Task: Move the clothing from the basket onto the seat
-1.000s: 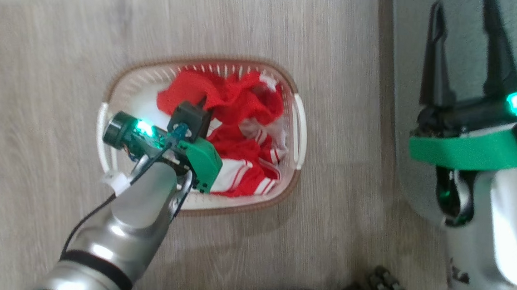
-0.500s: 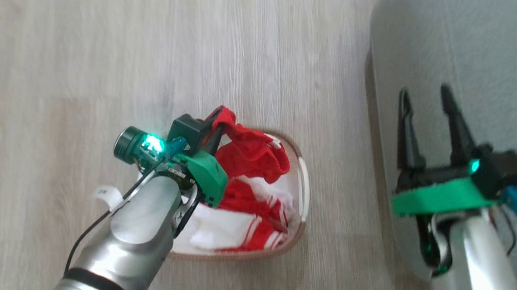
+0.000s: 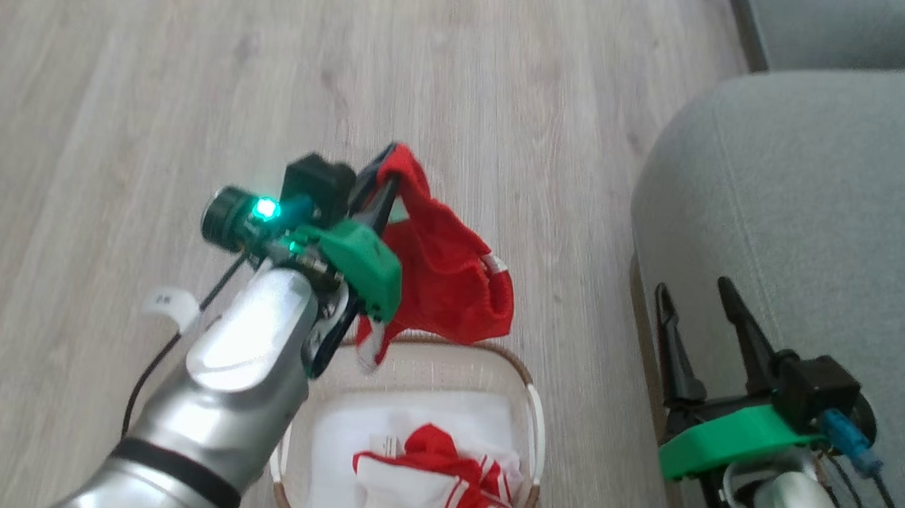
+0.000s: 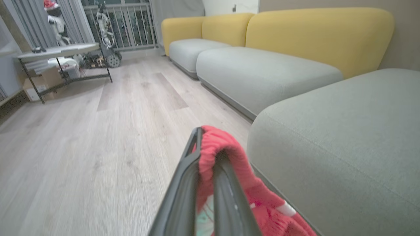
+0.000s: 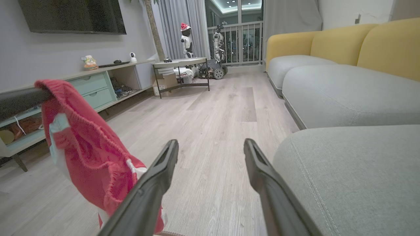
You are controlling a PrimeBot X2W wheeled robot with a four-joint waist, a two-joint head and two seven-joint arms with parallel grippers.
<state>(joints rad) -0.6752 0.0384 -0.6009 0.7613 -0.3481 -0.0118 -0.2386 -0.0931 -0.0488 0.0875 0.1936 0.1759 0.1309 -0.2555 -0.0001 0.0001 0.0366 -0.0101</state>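
While a soft red white-trimmed garment (image 3: 450, 286) is being pinched between the closed fingers of the left gripper (image 3: 385, 168), above the cream perforated plastic basket (image 3: 529, 387), it should be lifted fully clear, then swung over the grey-green fabric seat (image 3: 823, 192). Right gripper (image 3: 693, 288) is being held wide, empty.

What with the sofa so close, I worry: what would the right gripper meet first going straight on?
Nothing near: the right gripper points along the floor, the seat off to its right. Far on, perhaps the floor itself.
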